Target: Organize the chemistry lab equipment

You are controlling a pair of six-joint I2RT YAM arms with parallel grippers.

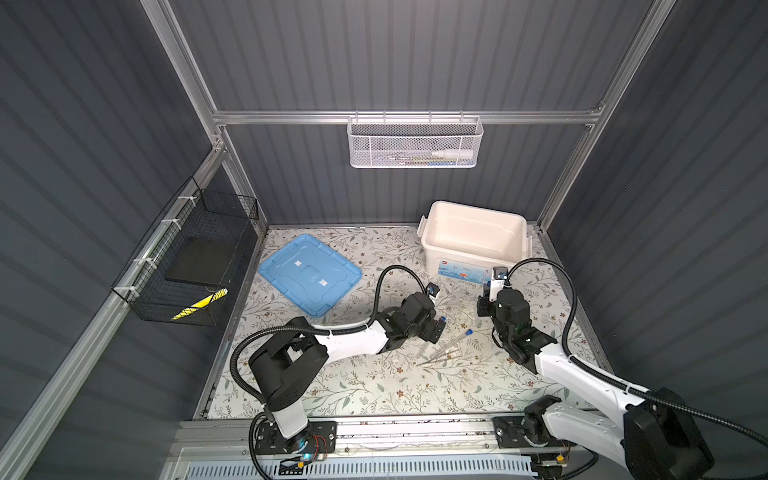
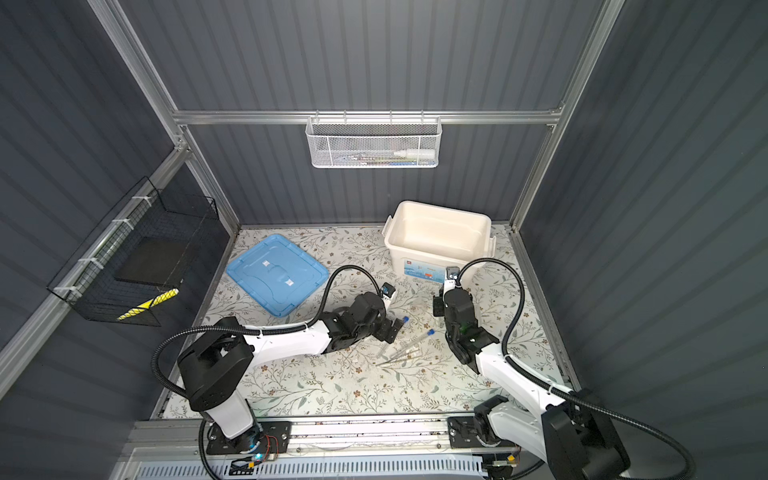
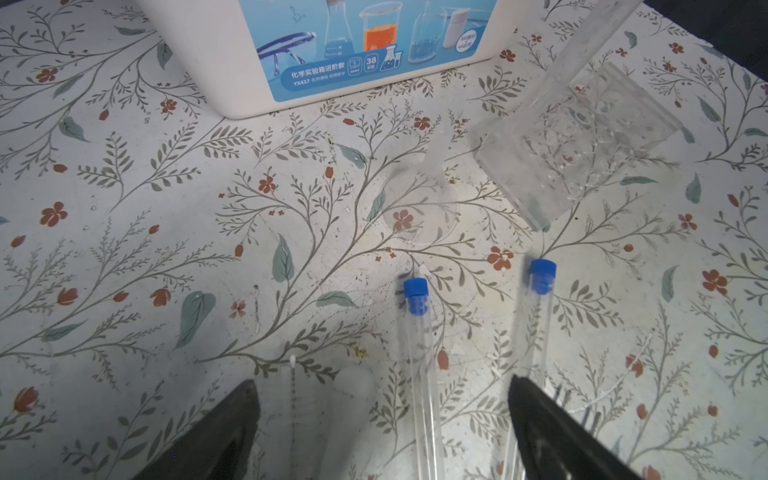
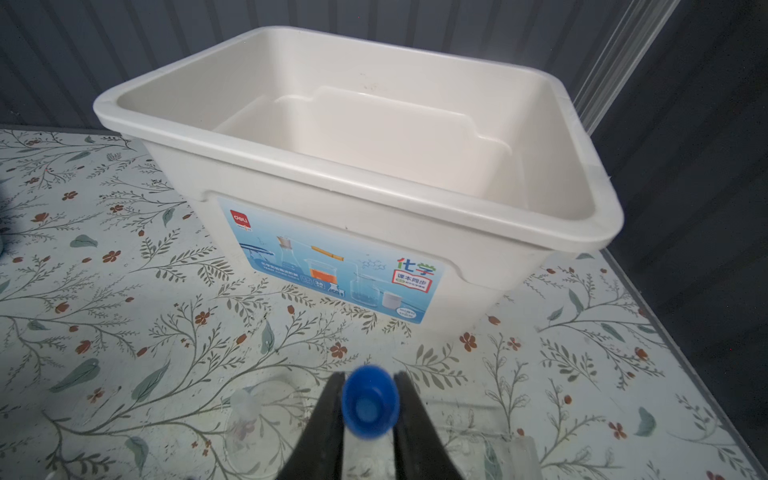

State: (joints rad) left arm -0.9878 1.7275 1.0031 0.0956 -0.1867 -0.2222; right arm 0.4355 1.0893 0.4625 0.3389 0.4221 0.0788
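Holding test tube (image 4: 370, 405) upright, likely for racking: right pincer (image 4: 369, 384) clamped on it; left pincer (image 3: 382, 385) apart over lying tubes (image 3: 415, 296).

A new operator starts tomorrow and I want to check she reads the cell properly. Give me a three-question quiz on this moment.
1. True or false: the blue lid is on the box.
2. What does the right end effector hold? A nothing; B a capped tube; C the lid.
3. How many other tubes lie on the table?
Key: 1 false, the lid lies on the table, apart from the box; 2 B; 3 two, by the open left end effector.
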